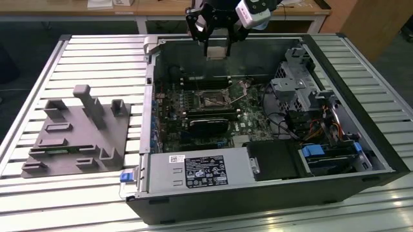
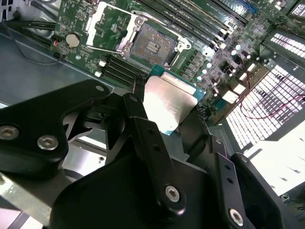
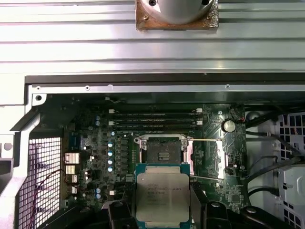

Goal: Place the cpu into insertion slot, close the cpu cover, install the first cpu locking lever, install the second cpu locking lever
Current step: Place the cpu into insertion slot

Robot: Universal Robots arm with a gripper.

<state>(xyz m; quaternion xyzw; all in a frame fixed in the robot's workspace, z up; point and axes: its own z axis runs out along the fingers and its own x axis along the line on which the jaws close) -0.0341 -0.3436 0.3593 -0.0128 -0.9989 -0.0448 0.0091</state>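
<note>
Gripper (image 1: 217, 47) clenched on the cpu (image 3: 162, 198), black fingers pressing two opposite edges.

Cpu: flat square, matte silver-beige face with faint print, thin green rim. I hold it in the air over the case (image 1: 258, 205), just inside the case's far wall in the exterior view, well clear of the board (image 2: 78, 21).

Slot (image 3: 162, 152): dark square socket with a silvery rim, mid-board, contact field exposed.

Cover (image 2: 96, 21): shiny metal frame with a cut-out centre, standing open beside the slot.

Case: black tower lying open on a ribbed aluminium table (image 1: 96, 53). It holds the green board, memory slots, a drive cage and cables.
</note>
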